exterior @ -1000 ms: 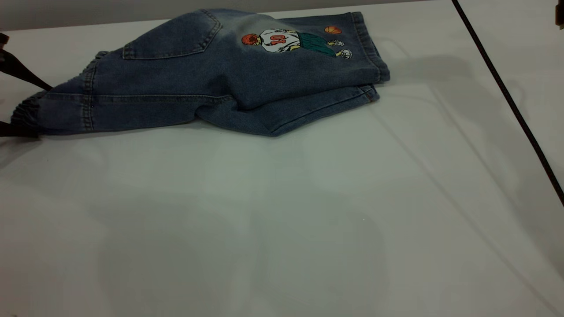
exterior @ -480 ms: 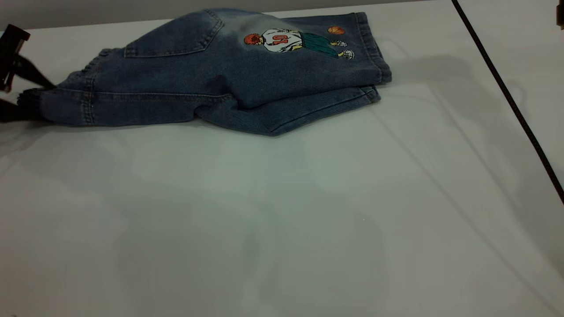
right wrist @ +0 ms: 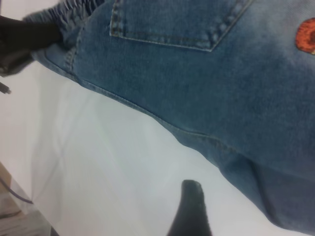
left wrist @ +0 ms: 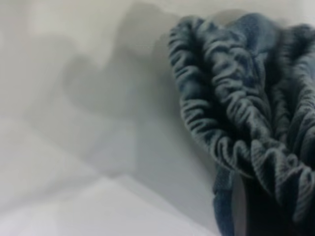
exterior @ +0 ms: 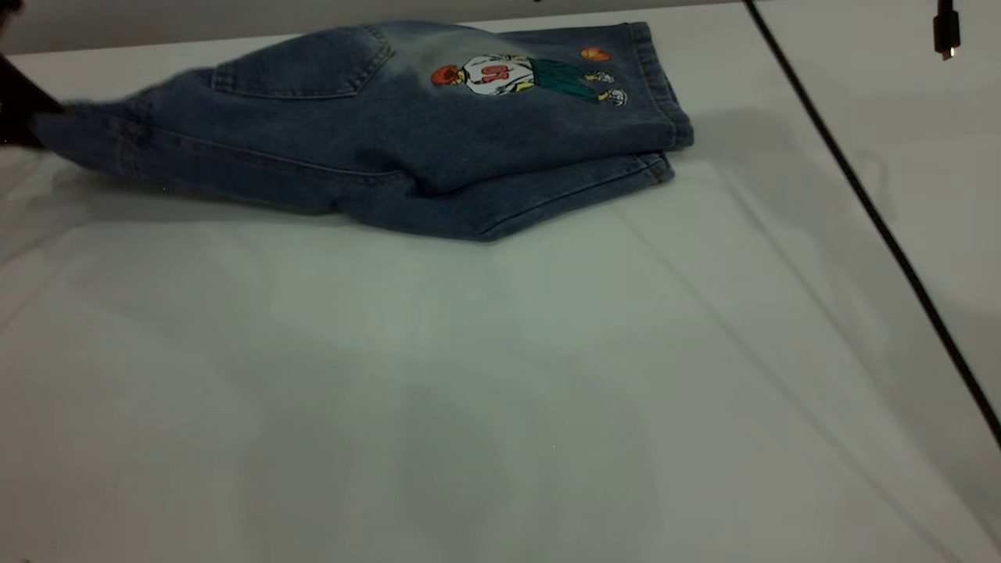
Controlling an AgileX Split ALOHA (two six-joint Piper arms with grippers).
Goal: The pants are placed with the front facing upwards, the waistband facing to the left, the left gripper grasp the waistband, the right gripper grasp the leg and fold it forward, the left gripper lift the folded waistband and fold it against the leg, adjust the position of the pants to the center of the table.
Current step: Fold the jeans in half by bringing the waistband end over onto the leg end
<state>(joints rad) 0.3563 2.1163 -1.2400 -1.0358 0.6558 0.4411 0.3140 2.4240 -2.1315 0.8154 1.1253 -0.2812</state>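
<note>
1. Lifting phase: matte black left pincer (exterior: 19,109), upper left of frame, clamps the ruffled elastic waistband (left wrist: 231,103) of the blue denim pants (exterior: 407,133).
2. Pants lie half-folded at upper centre of the white worktop (exterior: 500,375).
3. Next: carry waistband rightward onto the printed leg (exterior: 547,94).
4. Right pincer (right wrist: 189,211): closure cannot be told.

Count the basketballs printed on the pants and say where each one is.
1. The basketball lies near the leg hem of the pants. Folded-under fabric may hide more.
</note>
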